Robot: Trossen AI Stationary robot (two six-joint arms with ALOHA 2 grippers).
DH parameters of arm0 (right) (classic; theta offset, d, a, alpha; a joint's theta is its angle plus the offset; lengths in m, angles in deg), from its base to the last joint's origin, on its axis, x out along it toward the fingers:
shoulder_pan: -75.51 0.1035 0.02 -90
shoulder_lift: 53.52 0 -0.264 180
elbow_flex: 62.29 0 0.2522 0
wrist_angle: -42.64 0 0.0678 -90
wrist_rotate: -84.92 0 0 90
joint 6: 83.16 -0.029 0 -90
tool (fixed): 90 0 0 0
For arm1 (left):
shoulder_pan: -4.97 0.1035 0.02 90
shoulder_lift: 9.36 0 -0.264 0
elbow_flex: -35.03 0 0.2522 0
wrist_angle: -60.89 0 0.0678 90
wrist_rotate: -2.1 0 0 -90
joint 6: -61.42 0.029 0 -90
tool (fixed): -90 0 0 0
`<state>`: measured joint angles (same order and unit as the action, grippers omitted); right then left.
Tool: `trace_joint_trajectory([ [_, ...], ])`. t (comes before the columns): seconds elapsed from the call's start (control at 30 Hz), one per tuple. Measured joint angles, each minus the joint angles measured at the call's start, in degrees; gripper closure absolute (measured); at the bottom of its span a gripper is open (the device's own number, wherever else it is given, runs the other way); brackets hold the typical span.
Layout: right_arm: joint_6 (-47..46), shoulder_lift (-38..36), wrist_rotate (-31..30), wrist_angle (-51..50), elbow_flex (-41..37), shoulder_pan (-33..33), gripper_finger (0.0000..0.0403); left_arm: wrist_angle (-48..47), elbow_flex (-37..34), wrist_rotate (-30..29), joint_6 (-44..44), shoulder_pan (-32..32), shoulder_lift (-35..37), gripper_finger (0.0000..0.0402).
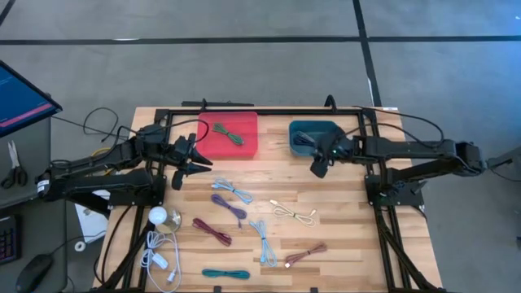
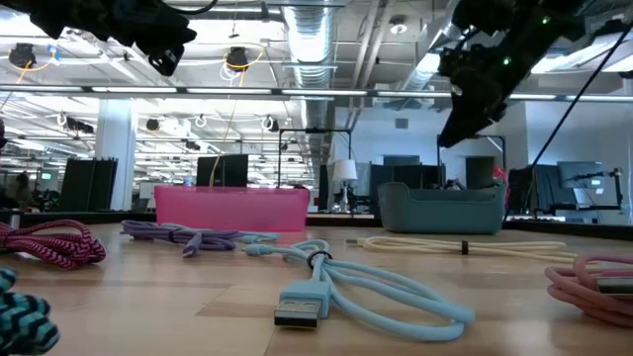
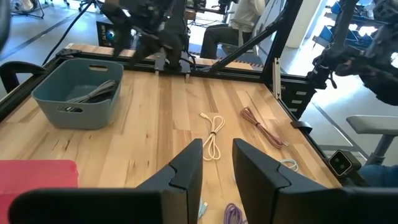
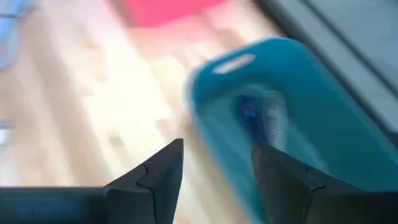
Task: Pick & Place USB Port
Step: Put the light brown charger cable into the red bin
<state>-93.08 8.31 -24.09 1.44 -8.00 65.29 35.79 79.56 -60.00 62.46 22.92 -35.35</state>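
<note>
We see one wooden counter [image 1: 342,244] filling the lower middle of the high view, with two arms reaching in from the left and right edges. Two bins sit along its top edge: a red bin [image 1: 228,134] just left of centre holding one green cable [image 1: 229,133], and a teal bin [image 1: 313,134] right of centre holding a grey cable [image 3: 93,93] and something dark blue we cannot make out. Eight loose USB cables lie across the lower half of the counter: two light blue [image 1: 233,191] [image 1: 263,241], one purple [image 1: 229,207], one maroon [image 1: 212,231], one cream [image 1: 294,214], one brown-pink [image 1: 305,255], one teal [image 1: 225,274] by the bottom edge, and one white [image 1: 159,259] at lower left. The left end effector [image 1: 199,168] hangs above the counter beside the red bin's lower left corner, fingers apart and empty. The right end effector [image 1: 319,168] hovers at the teal bin's lower edge, fingers spread, holding nothing. Bare wood lies between the bins and in the counter's right part.
</note>
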Motion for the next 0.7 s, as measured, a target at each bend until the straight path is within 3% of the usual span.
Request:
trace_joint_trajectory([
  [0.23, 0.0, 0.2, 9.9, 0.6, 0.0, 6.7, 0.0240, 0.0, 0.0, 0.0, 0.0, 0.0, 0.0, 0.0314],
  [0.7, -1.1, 0.4, 10.0, 6.7, 0.0, 17.5, 0.0266, 0.0, 0.0, 0.0, 0.0, 0.0, 0.0, 0.0314],
])
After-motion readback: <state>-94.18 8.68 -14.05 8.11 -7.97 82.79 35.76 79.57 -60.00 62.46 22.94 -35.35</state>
